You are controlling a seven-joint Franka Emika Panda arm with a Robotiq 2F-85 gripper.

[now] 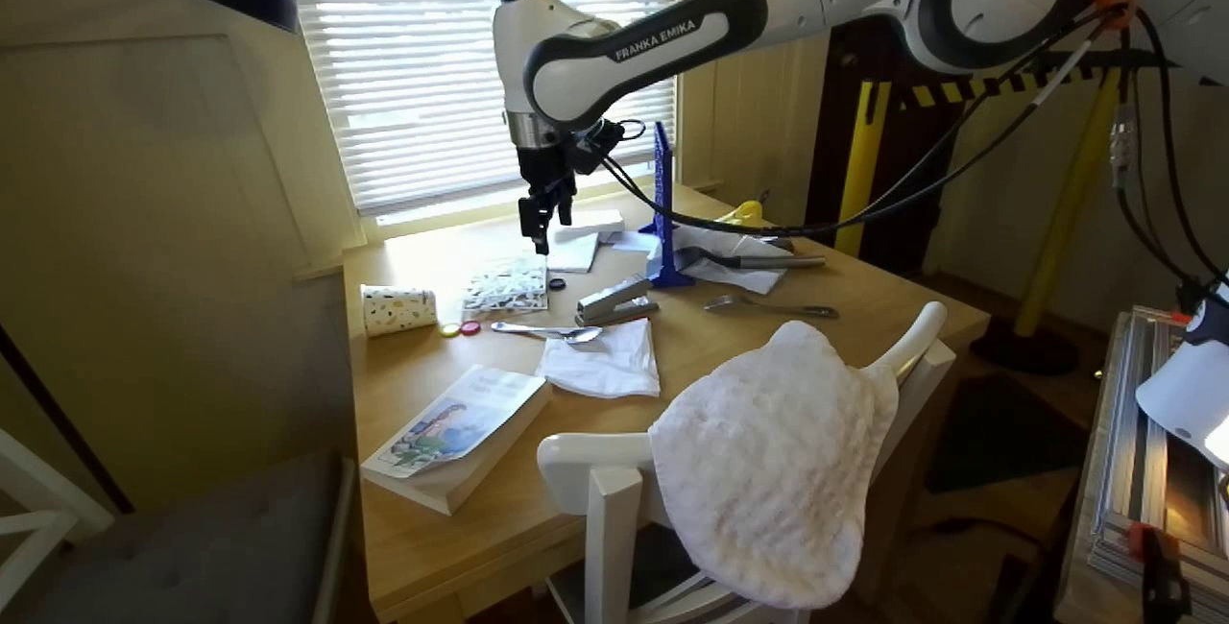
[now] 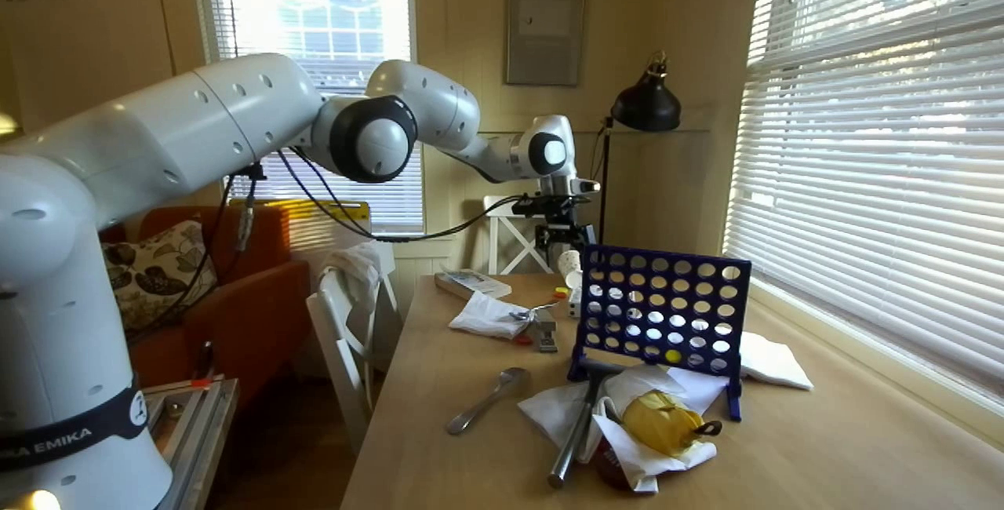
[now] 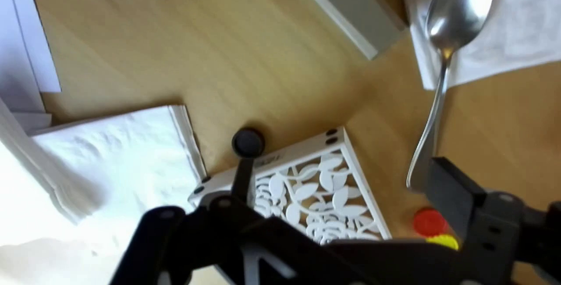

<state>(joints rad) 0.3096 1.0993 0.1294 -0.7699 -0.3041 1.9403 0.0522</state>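
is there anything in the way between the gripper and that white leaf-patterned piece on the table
Nothing visible stands between the open gripper and the white leaf-patterned piece below. The small black disc lies beside it, not over it.

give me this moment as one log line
jaws: open, empty | nearest: white openwork box | beside box: black disc | spoon: bowl end on white napkin

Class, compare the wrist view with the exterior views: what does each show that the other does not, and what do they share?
Only the wrist view: the dark marking on the side of the white box.

Only the exterior views: the black lamp, the blinds and the book.

Both: the spoon on its napkin, the stapler, cut off in the wrist view, and the open gripper.
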